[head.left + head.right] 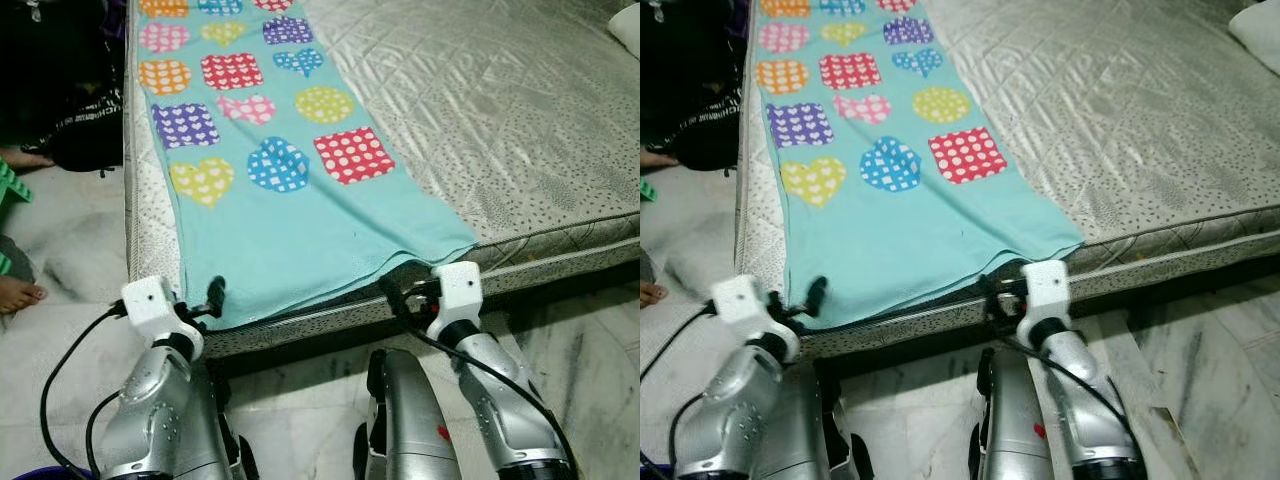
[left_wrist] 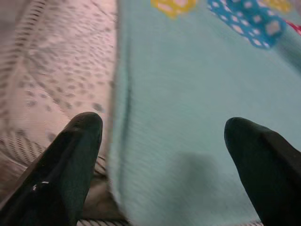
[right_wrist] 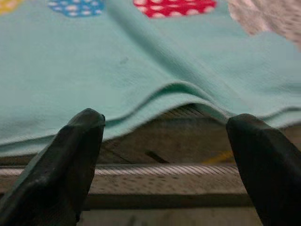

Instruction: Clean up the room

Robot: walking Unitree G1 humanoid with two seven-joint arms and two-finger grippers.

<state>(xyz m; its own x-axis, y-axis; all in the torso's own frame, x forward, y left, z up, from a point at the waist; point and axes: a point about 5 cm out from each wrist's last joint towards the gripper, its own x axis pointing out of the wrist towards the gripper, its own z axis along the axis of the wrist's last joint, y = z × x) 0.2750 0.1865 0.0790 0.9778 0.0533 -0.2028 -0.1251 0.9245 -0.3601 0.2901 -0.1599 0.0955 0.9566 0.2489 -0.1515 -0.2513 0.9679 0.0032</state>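
Turquoise blanket (image 1: 290, 235) with polka-dot hearts and squares lies flat along the left strip of the bed's mattress (image 1: 500, 120), running from the far end to the near edge, where its hem hangs slightly over. Looks folded double, two layers at the hem in my right wrist view. Mattress is grey-white, quilted, speckled border.

My left pincer (image 1: 212, 297) is at the blanket's near left corner, fingers spread wide; in the left wrist view one fingertip (image 2: 82, 141) sits over the mattress border just beside the blanket edge, the other over the blanket itself. Nothing gripped.

My right pincer (image 1: 398, 290) is at the near right corner of the blanket, just below the hem, fingers (image 3: 77, 150) apart with the mattress side and the lifted hem between them. Not gripping anything, hem sits above the fingertips.

Both silver arms reach forward from the bottom of the head views, black cables looping off the wrists.

Floor (image 1: 70, 250) is white marble. Left of the bed: a person's bare foot (image 1: 18, 294) on the floor, and a dark bag (image 1: 85, 130) against the bed side. White pillow corner (image 1: 628, 30) at the far right of the mattress.
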